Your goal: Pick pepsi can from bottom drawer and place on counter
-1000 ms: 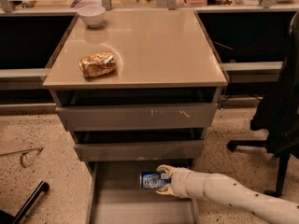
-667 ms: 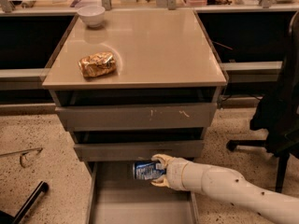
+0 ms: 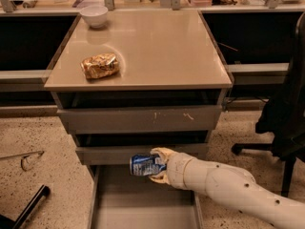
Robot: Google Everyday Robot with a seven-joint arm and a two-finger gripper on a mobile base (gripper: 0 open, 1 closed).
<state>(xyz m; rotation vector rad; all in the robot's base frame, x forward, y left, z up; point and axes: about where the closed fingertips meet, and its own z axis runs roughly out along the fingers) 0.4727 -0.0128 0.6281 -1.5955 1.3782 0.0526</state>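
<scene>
Down low at the near end of the cabinet, the gripper (image 3: 156,165) has the pepsi can (image 3: 141,165) clamped between its fingers (image 3: 161,152), one finger over the can and one under it. The can is on its side with its end pointing left. It looks to be hanging just in front of the middle drawer front (image 3: 109,154), above the grey floor of the bottom drawer (image 3: 143,204), which stands open toward the near side. It doesn't look like the can is touching that floor, though I can't be totally sure of the gap.

My read: the pick is basically done and this is the carry step. The placing isn't done yet, since the can is well below the counter (image 3: 157,46).

For the next move, I reckon the arm just needs to keep rising in front of the drawers. The top drawer front (image 3: 138,119) and the counter's near edge sit above and behind the can, and a straight lift should clear them. After that it's up over the edge and down onto the beige top.

The right half of the counter looks like the easy landing spot. The snack bag (image 3: 99,66) sits on the left side and the white bowl (image 3: 94,15) is at the far left corner. The can is sideways, so the wrist probably has to turn if it's meant to end up standing.
</scene>
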